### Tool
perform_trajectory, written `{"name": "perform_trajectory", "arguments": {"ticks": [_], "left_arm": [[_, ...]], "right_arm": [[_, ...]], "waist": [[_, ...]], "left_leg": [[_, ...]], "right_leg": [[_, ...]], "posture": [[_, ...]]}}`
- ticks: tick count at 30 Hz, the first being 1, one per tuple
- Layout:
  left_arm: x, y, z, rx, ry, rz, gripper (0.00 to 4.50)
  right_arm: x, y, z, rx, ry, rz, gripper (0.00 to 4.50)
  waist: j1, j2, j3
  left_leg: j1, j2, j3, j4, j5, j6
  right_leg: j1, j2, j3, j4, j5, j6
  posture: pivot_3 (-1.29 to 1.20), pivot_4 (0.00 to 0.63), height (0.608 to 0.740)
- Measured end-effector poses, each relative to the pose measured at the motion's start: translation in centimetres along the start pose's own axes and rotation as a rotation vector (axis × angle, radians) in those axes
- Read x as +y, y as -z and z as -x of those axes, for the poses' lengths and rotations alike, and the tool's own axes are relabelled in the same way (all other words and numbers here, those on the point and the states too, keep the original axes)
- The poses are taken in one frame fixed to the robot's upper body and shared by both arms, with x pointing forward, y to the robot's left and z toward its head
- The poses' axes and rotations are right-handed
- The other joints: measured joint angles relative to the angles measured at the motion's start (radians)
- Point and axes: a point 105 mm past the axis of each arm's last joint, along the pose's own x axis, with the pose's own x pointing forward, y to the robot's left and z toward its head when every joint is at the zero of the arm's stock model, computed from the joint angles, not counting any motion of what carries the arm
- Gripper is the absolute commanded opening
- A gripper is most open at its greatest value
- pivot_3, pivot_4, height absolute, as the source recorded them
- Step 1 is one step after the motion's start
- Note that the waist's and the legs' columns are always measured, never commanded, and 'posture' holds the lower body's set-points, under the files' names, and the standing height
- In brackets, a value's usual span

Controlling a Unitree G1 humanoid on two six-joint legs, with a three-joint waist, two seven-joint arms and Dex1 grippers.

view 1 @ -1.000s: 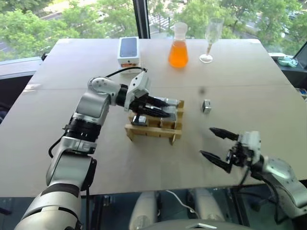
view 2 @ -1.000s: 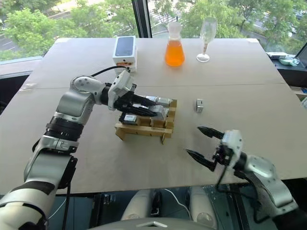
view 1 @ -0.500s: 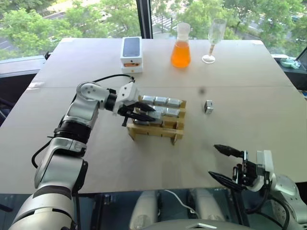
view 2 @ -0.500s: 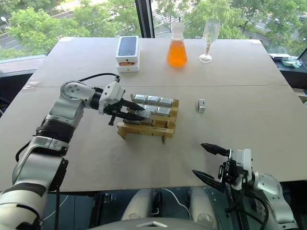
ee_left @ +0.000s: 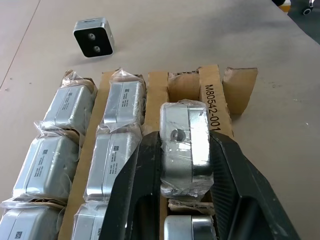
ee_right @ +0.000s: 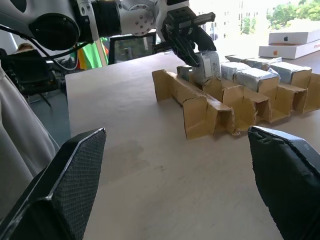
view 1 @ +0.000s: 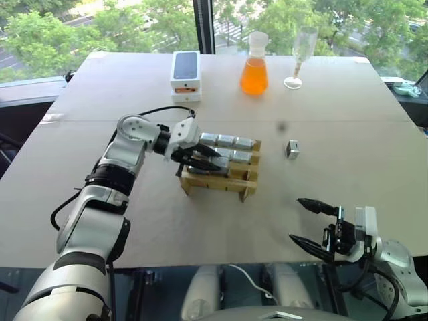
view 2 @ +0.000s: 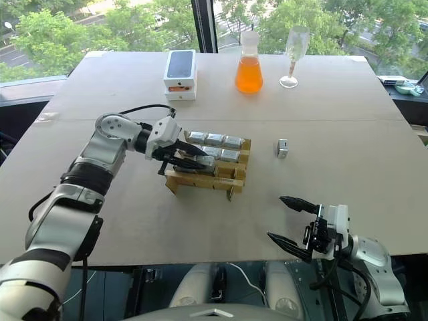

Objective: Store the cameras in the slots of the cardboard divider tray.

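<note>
One camera (ee_left: 186,145), wrapped in clear film, is sitting pinched between the two black fingers of the left hand (ee_left: 182,170), which is holding it over the middle slot of the front row of the cardboard divider tray (view 1: 237,184). The step in hand looks to be the seating of this piece: it is standing upright in the slot mouth, and whether it is fully down I cannot tell. Beside it, the back and middle rows are showing wrapped cameras in all their slots, another one is lying in the front row, and the end slot beyond is standing empty. The tray is resting near the middle of the worktop (view 1: 348,134). Next, I judge, comes pressing it home and letting go. The last loose camera (view 1: 291,149) is lying apart on the worktop, nearer the right hand (view 2: 294,222), which is hanging wide open and empty by the near edge.
</note>
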Motion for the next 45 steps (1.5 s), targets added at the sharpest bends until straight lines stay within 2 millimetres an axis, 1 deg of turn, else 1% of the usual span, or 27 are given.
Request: {"name": "perform_trajectory", "arguments": {"ticks": [1,2,3,4,6,7,8,9,17,25,28,31,32,34,35,39,42,45], "left_arm": [[0.0,0.1,0.0,0.002,0.001,0.005,0.76],[-0.1,0.2,0.1,0.007,0.007,0.019,1.78],[-0.2,0.3,0.1,0.016,0.013,0.029,2.19],[-0.5,0.8,0.2,0.033,0.026,0.073,2.58],[-0.7,0.9,0.1,0.034,0.038,0.098,3.31],[-0.7,0.9,0.1,0.030,0.039,0.104,3.80],[-0.8,0.8,0.2,0.029,0.039,0.105,4.19],[-0.8,0.8,0.2,0.030,0.038,0.106,4.44],[-0.7,0.8,0.3,0.027,0.034,0.114,4.44],[-0.6,0.5,-0.2,0.005,0.027,0.053,4.44],[-0.7,0.6,-0.3,0.002,0.028,0.058,3.74],[-0.8,0.7,-0.3,0.004,0.029,0.060,2.36],[-0.8,0.7,-0.3,0.005,0.030,0.060,1.97],[-0.8,0.8,-0.3,0.011,0.032,0.059,0.99],[-0.8,1.0,-0.3,0.026,0.032,0.053,0.73],[-0.9,1.2,-0.4,0.047,0.041,0.032,0.72],[-0.9,1.1,-0.4,0.018,0.036,0.085,0.72],[-0.7,0.3,-0.3,-0.030,0.034,0.125,0.72]], "right_arm": [[0.0,0.0,0.0,0.000,0.002,0.001,4.50],[0.0,0.0,0.0,0.002,0.004,0.004,4.50],[0.0,0.0,0.0,0.003,0.005,0.006,4.50],[-0.1,0.0,0.1,0.004,0.012,0.009,4.50],[-0.1,0.0,0.2,0.005,0.015,0.012,4.50],[-0.1,0.0,0.1,0.007,0.015,0.014,4.50],[-0.2,0.0,0.1,0.006,0.015,0.016,4.50],[-0.2,0.0,0.1,0.004,0.017,0.016,4.50],[-0.5,0.2,0.1,0.009,0.015,0.023,4.50],[-0.6,0.2,0.0,0.014,0.014,0.031,4.50],[-0.6,0.3,0.0,0.019,0.014,0.032,4.50],[-0.6,0.3,0.0,0.019,0.016,0.034,4.50],[-0.6,0.3,0.0,0.018,0.017,0.034,4.50],[-0.6,0.3,-0.1,0.015,0.019,0.034,4.50],[-0.6,0.3,-0.1,0.015,0.019,0.036,4.50],[-0.6,0.5,-0.1,0.020,0.023,0.044,4.50],[-0.6,0.5,0.0,0.021,0.023,0.045,4.50],[-0.6,0.6,0.0,0.022,0.024,0.043,4.50]], "waist": [[0.000,0.000,0.000],[0.000,0.000,0.000],[0.000,0.000,0.000],[-0.001,0.000,0.000],[-0.001,0.000,0.000],[-0.001,0.000,0.000],[-0.001,0.000,0.000],[-0.001,0.000,0.000],[0.000,0.000,0.000],[0.000,0.000,0.000],[0.000,0.000,0.000],[0.000,0.000,0.000],[0.000,0.000,0.000],[0.000,0.000,0.000],[0.000,0.000,0.000],[-0.002,0.000,0.000],[-0.001,0.000,0.000],[0.000,0.000,0.000]], "left_leg": [[0.000,0.000,0.000,0.000,0.000,0.000],[0.000,0.000,0.000,0.000,0.000,0.000],[0.000,0.000,0.000,0.000,0.000,0.000],[0.000,0.000,0.000,0.000,0.000,0.000],[0.000,0.000,0.000,0.000,0.000,0.000],[0.000,0.000,0.000,0.000,0.000,0.000],[0.000,0.000,0.000,0.000,0.000,0.000],[0.000,0.000,0.000,0.000,0.000,0.000],[0.000,0.000,0.000,0.000,0.000,0.000],[0.000,0.000,0.000,0.000,0.000,0.000],[0.000,0.000,0.000,0.000,0.000,0.000],[0.000,0.000,0.000,0.000,0.000,0.000],[0.000,0.000,0.000,0.000,0.000,0.000],[0.000,0.000,0.000,0.000,0.000,0.000],[0.000,0.000,0.000,0.000,0.000,0.000],[0.000,0.000,0.000,0.000,0.000,0.000],[0.000,0.000,0.000,0.000,0.000,0.000],[-0.001,0.000,0.000,0.000,0.000,0.000]], "right_leg": [[0.000,0.000,0.000,0.000,0.000,0.000],[0.000,0.000,0.000,0.000,0.000,0.000],[0.000,0.000,0.000,0.000,0.000,0.000],[0.000,0.000,0.000,0.000,0.000,0.000],[0.000,0.000,0.000,0.000,0.000,0.000],[0.000,0.000,0.000,0.000,0.000,0.000],[0.000,0.000,0.000,0.000,0.000,0.000],[0.000,0.000,0.000,0.000,0.000,0.000],[0.000,0.000,0.000,0.000,0.000,0.000],[0.000,0.000,0.000,0.000,0.000,0.000],[0.000,0.000,0.000,0.000,0.000,0.000],[0.000,0.000,0.000,0.000,0.000,0.000],[0.000,0.000,0.000,0.000,0.000,0.000],[0.000,0.000,0.000,0.000,0.000,0.000],[0.000,0.000,0.000,0.000,0.000,0.000],[0.000,0.000,0.000,0.000,0.000,0.000],[0.000,0.000,0.000,0.000,0.000,0.000],[0.000,0.000,0.000,0.000,0.000,0.000]], "posture": [[0.00,0.150,0.740],[0.00,0.150,0.740],[0.00,0.150,0.740],[0.00,0.150,0.740],[0.00,0.150,0.740],[0.00,0.150,0.740],[0.00,0.150,0.740],[0.00,0.150,0.740],[0.00,0.150,0.740],[0.00,0.150,0.740],[0.00,0.150,0.740],[0.00,0.150,0.740],[0.00,0.150,0.740],[0.00,0.150,0.740],[0.00,0.150,0.740],[0.00,0.150,0.740],[0.00,0.150,0.740],[0.00,0.150,0.740]]}}
